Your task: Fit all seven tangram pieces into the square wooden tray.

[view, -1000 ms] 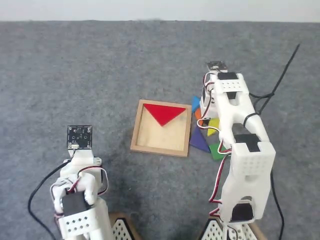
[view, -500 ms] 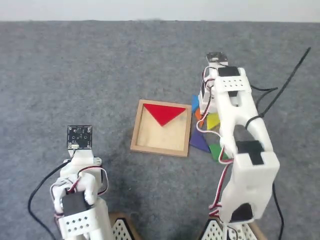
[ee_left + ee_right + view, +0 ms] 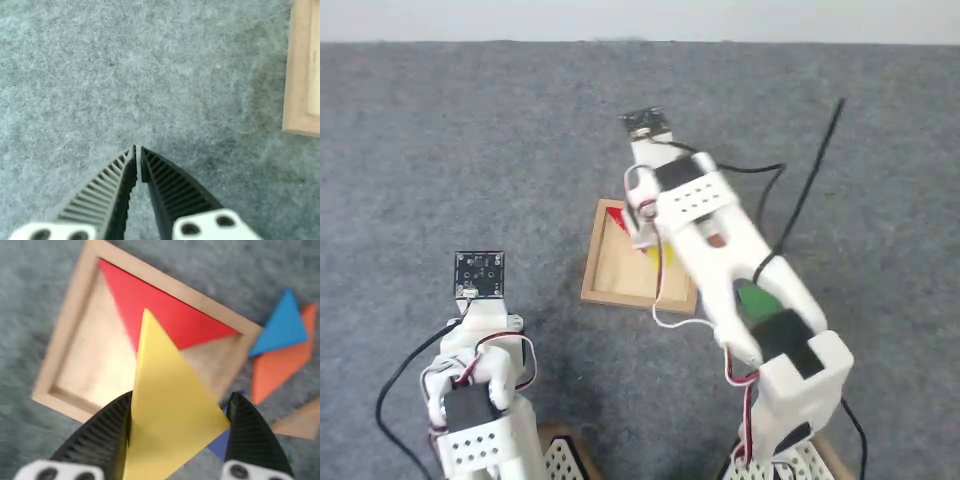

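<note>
Grey carpet [image 3: 470, 130]: one tray [image 3: 65, 325], one red triangle [image 3: 165, 315] inside; right gripper [image 3: 177, 412] pinches one yellow triangle [image 3: 162, 385], left gripper [image 3: 138, 151] closed.

The left arm [image 3: 475, 400] is kept folded close to its base at the near edge of the worktop [image 3: 470, 130]. Its end effector [image 3: 138, 148] is pointed down at the surface, and the ribbed fingers [image 3: 110, 185] are pressed together with the tips almost touching. The right arm [image 3: 720, 250] is extended forward and slanted toward the left arm's side. Its end effector [image 3: 181, 396] is held raised, with a yellow triangle [image 3: 170, 415] clamped between the fingers [image 3: 100, 440].
</note>
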{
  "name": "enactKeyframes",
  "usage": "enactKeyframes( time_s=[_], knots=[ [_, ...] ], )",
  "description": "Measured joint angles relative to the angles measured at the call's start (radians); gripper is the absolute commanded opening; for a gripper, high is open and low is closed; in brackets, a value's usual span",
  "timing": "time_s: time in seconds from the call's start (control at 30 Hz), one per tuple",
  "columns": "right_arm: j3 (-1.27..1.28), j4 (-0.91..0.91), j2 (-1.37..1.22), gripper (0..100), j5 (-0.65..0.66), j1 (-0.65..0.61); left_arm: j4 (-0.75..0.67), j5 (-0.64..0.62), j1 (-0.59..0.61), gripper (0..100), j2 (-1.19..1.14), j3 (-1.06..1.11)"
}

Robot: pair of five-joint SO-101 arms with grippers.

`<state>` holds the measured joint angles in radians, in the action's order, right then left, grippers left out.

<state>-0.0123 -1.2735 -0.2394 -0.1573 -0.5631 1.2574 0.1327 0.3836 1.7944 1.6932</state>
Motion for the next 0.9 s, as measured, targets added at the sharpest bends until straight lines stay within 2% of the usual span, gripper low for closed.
enactKeyframes(
  time_s=[0.37,0.9],
  knots=[
    [0.000,0.120,-0.068,21.7,-0.216,-0.138,0.000,0.000,0.000,2,0.000,0.000],
    [-0.060,0.120,-0.201,21.7,-0.233,-0.158,0.000,0.000,0.000,2,0.000,0.000]
  ],
)
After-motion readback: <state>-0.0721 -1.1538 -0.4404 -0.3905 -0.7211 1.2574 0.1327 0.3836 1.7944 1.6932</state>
